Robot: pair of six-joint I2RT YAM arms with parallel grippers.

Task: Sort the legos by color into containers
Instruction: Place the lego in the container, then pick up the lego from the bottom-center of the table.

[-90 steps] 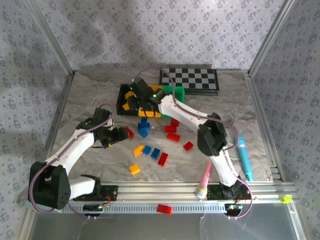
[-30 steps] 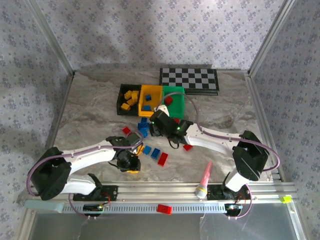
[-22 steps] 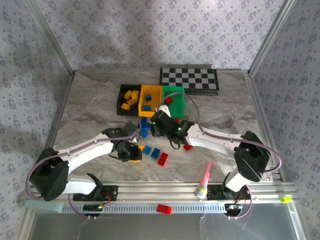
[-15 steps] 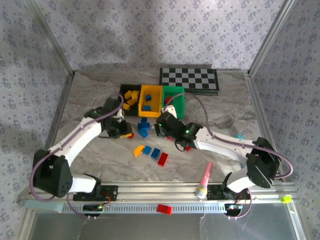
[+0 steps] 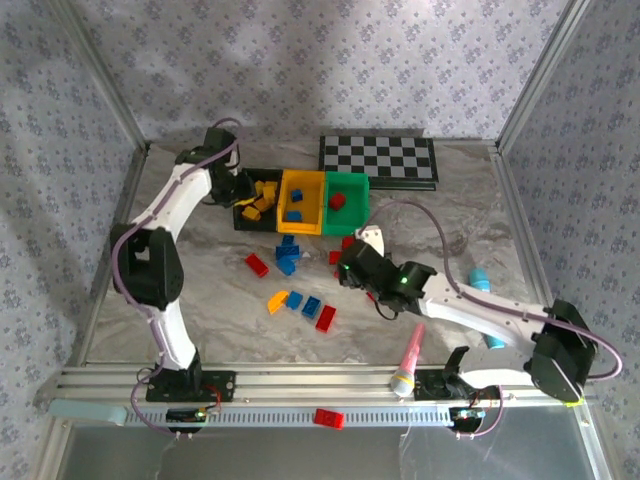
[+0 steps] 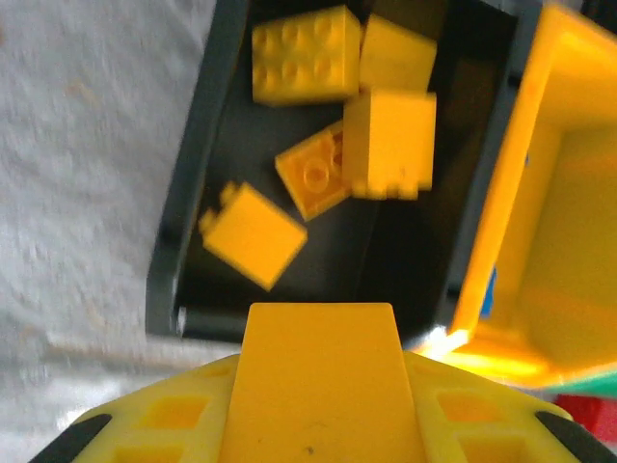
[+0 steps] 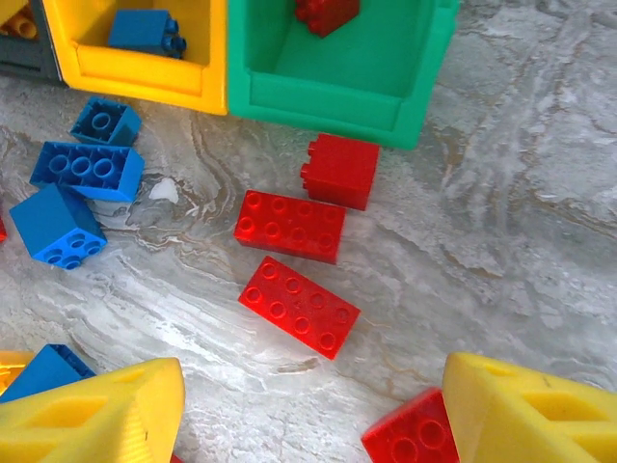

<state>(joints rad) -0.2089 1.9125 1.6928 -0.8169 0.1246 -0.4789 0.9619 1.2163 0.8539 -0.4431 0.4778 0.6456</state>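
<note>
- The legos are glossy, chunky studded bricks in red, yellow and blue. Some lie studs up, others on a side or with the hollow underside showing.
- One yellow brick (image 6: 318, 386) is clamped between the fingers of the left gripper (image 5: 238, 188), its smooth face towards the wrist camera, above the edge of the black bin (image 6: 188, 193).
- Five more yellow bricks lie loosely heaped in that bin; one of them (image 6: 307, 53) shows six studs.
- The yellow bin (image 7: 145, 82) holds blue bricks (image 7: 145, 31), and the green bin (image 7: 337, 106) holds a red brick (image 7: 326, 12).
- The three bins stand side by side in a row — black, yellow, green.
- Three red bricks (image 7: 289, 226) lie loose on the marbled table (image 5: 180, 260) just in front of the green bin, and a blue cluster (image 7: 87, 171) lies in front of the yellow bin.
- Nearer the arms, a yellow, two blue and a red lie in a short line (image 5: 311, 307), with a lone red (image 5: 257, 264) set apart.
- The right gripper (image 7: 313, 371) hangs over the red bricks with its fingers wide apart and nothing between them.
- The checkerboard (image 5: 378, 160) lies behind the bins, and a pink marker (image 5: 410, 355) and a teal marker (image 5: 478, 277) lie towards the right.
</note>
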